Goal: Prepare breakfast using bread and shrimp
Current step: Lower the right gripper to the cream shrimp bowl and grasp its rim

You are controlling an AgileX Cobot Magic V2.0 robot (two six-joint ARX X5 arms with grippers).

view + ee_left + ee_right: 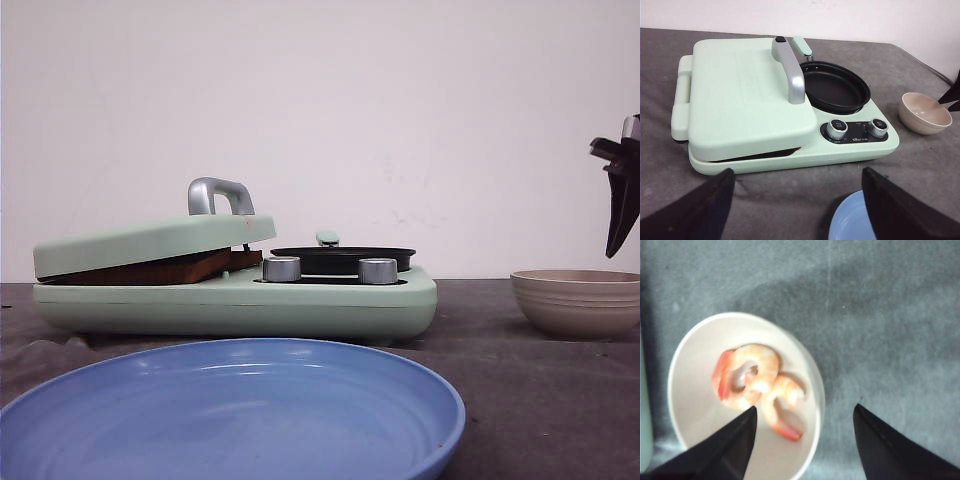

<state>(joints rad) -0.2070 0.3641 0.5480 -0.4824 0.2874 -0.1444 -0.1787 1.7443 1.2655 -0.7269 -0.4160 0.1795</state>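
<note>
The biggest thing before me is the mint-green breakfast maker (235, 300), filling the middle of the front view. Its hinged lid (745, 95) is down over the left half but sits slightly propped, and through the gap I see a brown edge that I take to be the bread (160, 270), already loaded; I cannot tell how many slices. The round black pan (835, 90) on its right half is bare, so the shrimp step looks undone.

Next in size, the blue plate (230, 415) spreads across the lower front view with nothing on it; serving is still ahead.

At the right edge of the front view stands the beige bowl (578, 300). My right gripper (805, 445) hangs above it, jaws wide and holding nothing, and in that wrist view three curled shrimp (757, 385) lie in the bowl at lower left.

My left gripper (797, 207) hovers in front of the appliance, jaws wide too, empty.

Everything rests on a dark grey cloth-covered table (500, 380), a little rumpled at lower left, against a plain white wall (400, 100).
</note>
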